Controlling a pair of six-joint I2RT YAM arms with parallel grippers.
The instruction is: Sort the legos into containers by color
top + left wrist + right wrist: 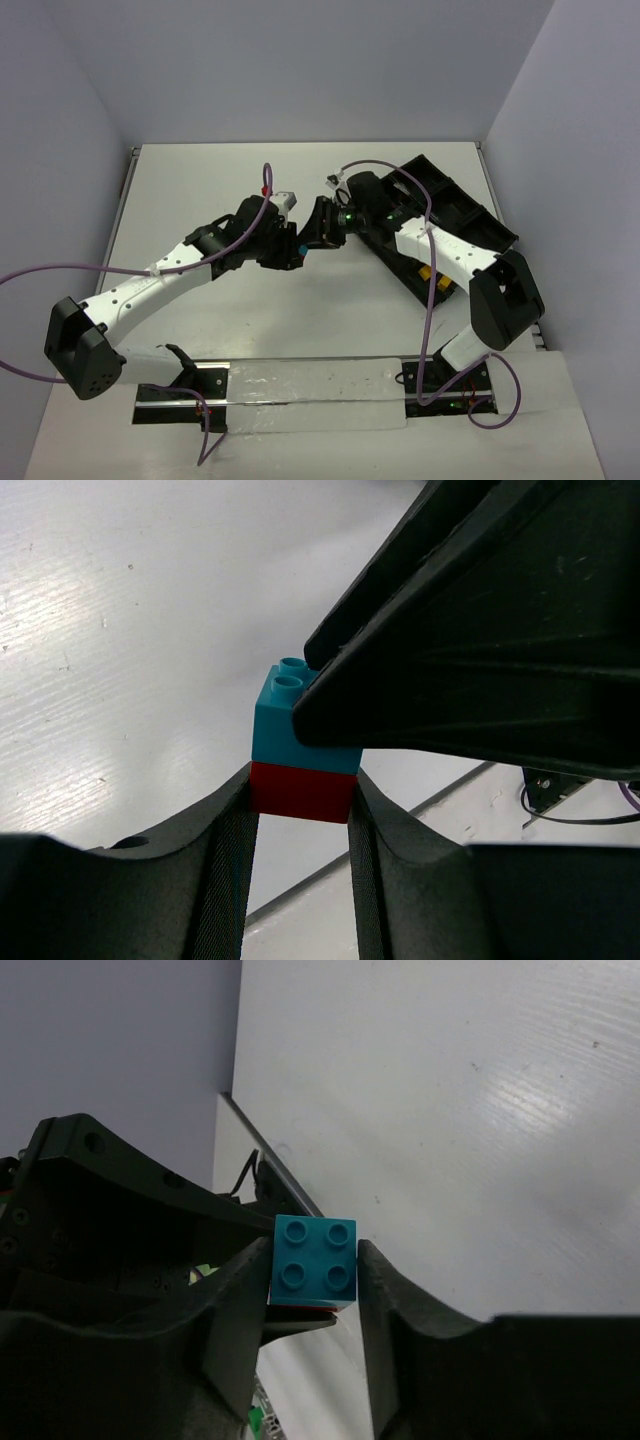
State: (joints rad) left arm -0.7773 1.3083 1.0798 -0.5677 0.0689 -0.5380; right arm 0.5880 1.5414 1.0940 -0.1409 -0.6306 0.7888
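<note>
A two-brick clump, a cyan lego (278, 725) stacked on a red lego (300, 792), is in the air between both grippers over the table's middle. My left gripper (302, 780) is shut on the red lego, one finger on each side. My right gripper (313, 1262) is closing on the cyan lego (314, 1258), with a sliver of red under it. In the top view the two grippers (290, 248) (318, 235) meet tip to tip. The black divided tray (470, 205) lies at the right, partly hidden by the right arm. A yellow lego (425, 272) shows in it.
Grey walls close the table at the back and both sides. A clear-wrapped mounting rail (310, 395) runs along the near edge between the arm bases. Purple cables (265, 205) loop off both arms.
</note>
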